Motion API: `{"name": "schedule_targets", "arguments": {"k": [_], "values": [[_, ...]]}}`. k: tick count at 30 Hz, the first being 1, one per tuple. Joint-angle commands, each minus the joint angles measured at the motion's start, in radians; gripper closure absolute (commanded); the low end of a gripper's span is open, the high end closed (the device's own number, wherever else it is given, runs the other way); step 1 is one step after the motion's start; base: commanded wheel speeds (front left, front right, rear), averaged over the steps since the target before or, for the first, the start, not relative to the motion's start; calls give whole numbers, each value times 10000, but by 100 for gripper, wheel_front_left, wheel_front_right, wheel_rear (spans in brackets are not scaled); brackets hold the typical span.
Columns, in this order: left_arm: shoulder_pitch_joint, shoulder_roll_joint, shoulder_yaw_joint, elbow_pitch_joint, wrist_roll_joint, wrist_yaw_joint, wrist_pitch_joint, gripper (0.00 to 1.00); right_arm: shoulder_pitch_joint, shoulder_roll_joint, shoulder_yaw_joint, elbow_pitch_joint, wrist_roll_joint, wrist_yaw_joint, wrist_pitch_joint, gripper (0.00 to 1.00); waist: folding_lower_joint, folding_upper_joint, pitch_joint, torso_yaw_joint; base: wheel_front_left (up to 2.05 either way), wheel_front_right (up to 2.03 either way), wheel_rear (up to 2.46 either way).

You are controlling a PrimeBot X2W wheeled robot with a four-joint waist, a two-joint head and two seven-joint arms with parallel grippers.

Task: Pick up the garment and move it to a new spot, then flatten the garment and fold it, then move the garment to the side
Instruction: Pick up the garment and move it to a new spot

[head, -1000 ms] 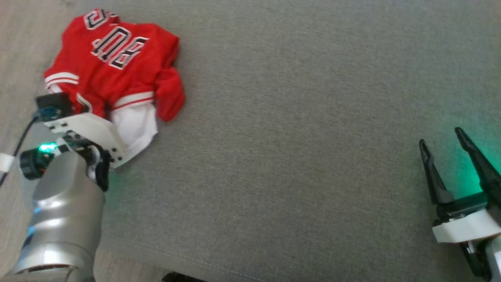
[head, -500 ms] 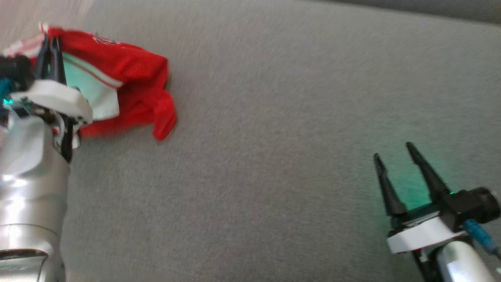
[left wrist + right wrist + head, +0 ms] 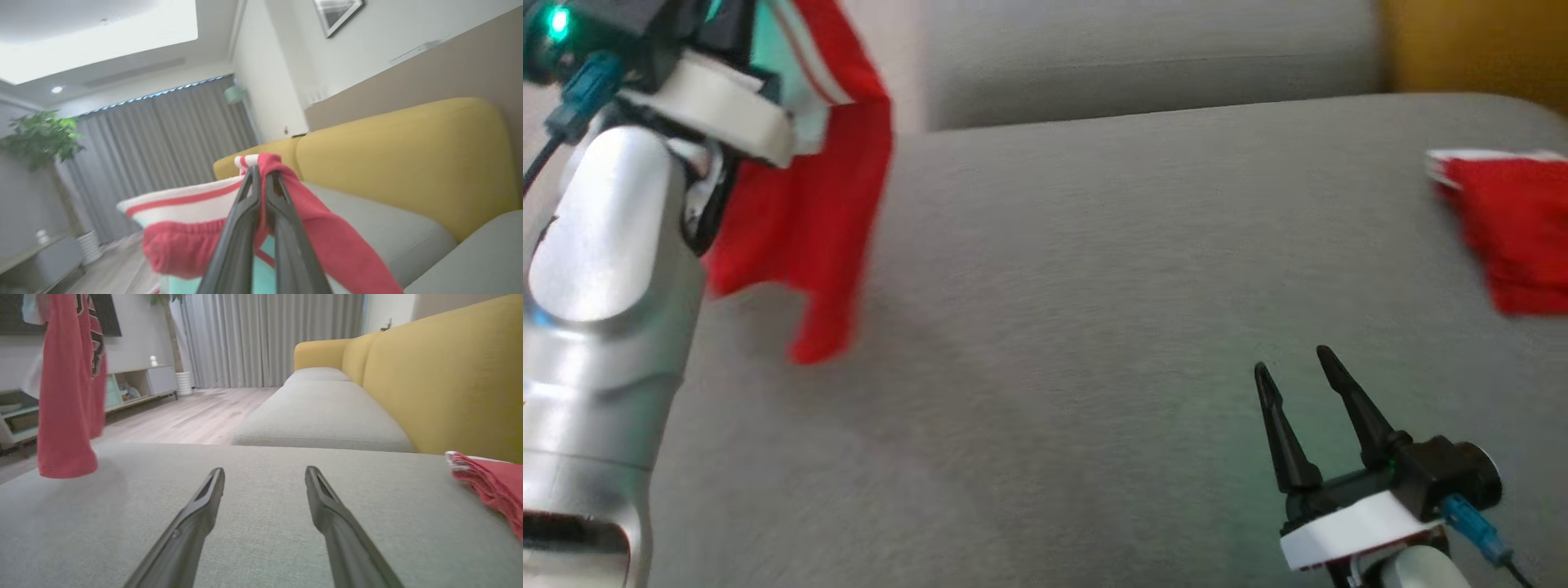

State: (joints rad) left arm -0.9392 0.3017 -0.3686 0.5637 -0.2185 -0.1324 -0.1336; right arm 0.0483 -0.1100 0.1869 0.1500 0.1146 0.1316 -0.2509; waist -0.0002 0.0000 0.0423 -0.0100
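**Jersey in the air, most of the job ahead**

The left gripper (image 3: 264, 173) is clamped on the red jersey (image 3: 800, 212), which hangs from it at the robot's left and appears clear of the grey sofa cushion (image 3: 1094, 286). The pick-up looks done. Setting the jersey down at a new spot, flattening, folding and moving it aside are not yet done.

The right gripper (image 3: 1294, 362) hovers empty, fingers apart, low over the cushion.

Count: two grippers and two red pieces, the held one and a second red garment (image 3: 1511, 237) lying at the cushion's far right.
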Motion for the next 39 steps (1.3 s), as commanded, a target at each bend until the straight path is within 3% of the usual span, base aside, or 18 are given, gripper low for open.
{"name": "schedule_targets", "arguments": {"k": [1,10,15,19,20,21,22,27,33,39], "values": [[-667,525,171,-616,-130,20,162,100,-392,27,219,-383,65,-9,-109,0,2,0,-538,-1506,0,0,0],[57,340,-1052,-2105,-523,19,1263,100,-629,261,223,-494,187,-9,-109,0,2,0,204,-3509,0,0,0],[1370,-91,-2360,-2020,-462,18,1188,100,-744,463,221,-592,365,-9,-109,0,2,0,1162,-3794,0,0,0],[2859,-809,-3170,-1191,-528,83,524,100,-894,562,348,-555,502,-9,-109,0,2,0,1764,-3635,0,0,0],[3169,-981,-3328,-892,-477,182,273,86,-937,574,395,-525,530,-9,-109,0,2,0,1852,-3551,0,0,0],[3439,-1148,-3493,-580,-397,284,8,56,-983,582,448,-491,552,-9,-109,0,2,0,1913,-3453,0,0,0],[3681,-1334,-3564,-264,-394,418,-266,0,-1023,587,497,-457,590,-9,-109,0,2,0,1946,-3336,0,0,0],[4466,-2065,-3180,276,-628,1327,-1231,0,-1003,594,488,-205,779,-9,-109,0,2,0,1567,-2390,0,0,0],[6480,-2216,-1556,-2087,-421,2532,-1278,0,-468,595,10,217,617,-9,-109,0,2,0,324,-1013,0,0,0],[8613,-2255,179,-3550,-209,3017,-1280,0,-47,596,-274,273,442,-9,-109,0,2,0,-492,-223,0,0,0]]}}
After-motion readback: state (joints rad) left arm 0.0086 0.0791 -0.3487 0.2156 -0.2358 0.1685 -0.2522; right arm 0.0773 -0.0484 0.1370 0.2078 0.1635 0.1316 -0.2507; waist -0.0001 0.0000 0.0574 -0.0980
